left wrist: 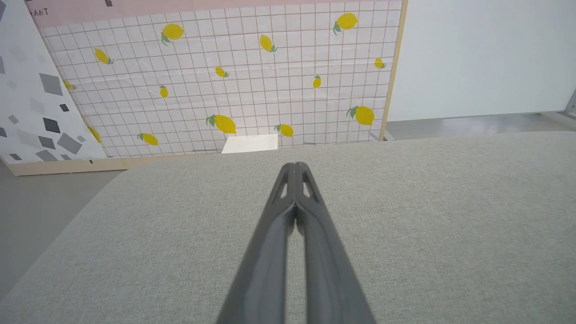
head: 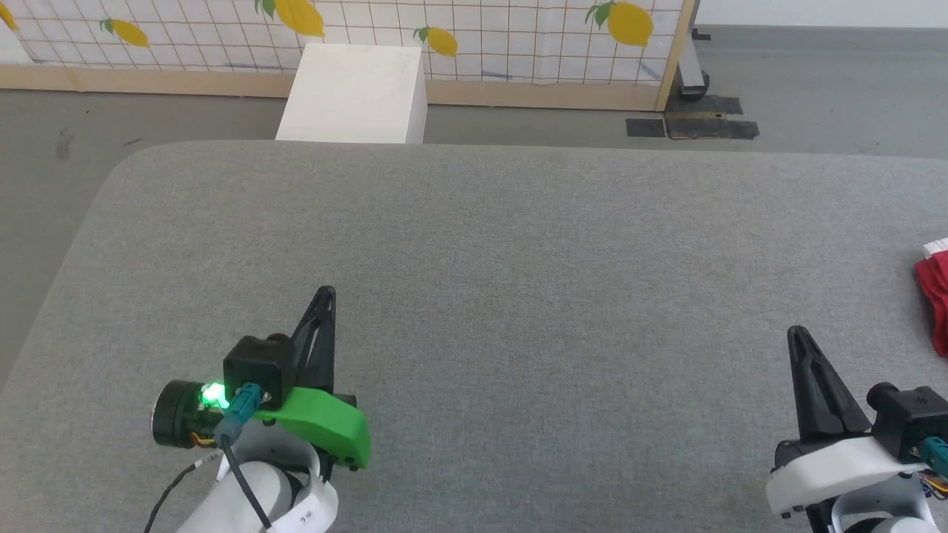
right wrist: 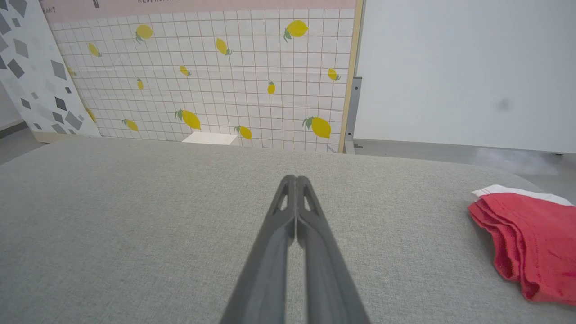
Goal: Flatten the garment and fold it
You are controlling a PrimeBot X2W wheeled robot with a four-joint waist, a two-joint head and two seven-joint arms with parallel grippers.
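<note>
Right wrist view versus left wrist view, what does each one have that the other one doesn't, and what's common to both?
Right wrist view's own: the red garment lying in layers at the right of the grey table, and the shut right gripper. Left wrist view's own: the shut left gripper and the table's rounded corner. Shared: the table, the lemon-print panel, the white box.

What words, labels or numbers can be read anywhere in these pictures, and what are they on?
"ANT": the end of a cut-off word, on the pink band above the lemon-print panel.
Dark lettering at that band's top edge in the right wrist view: cropped, unreadable.
Marks on the white tag on the left arm: too small to read.
</note>
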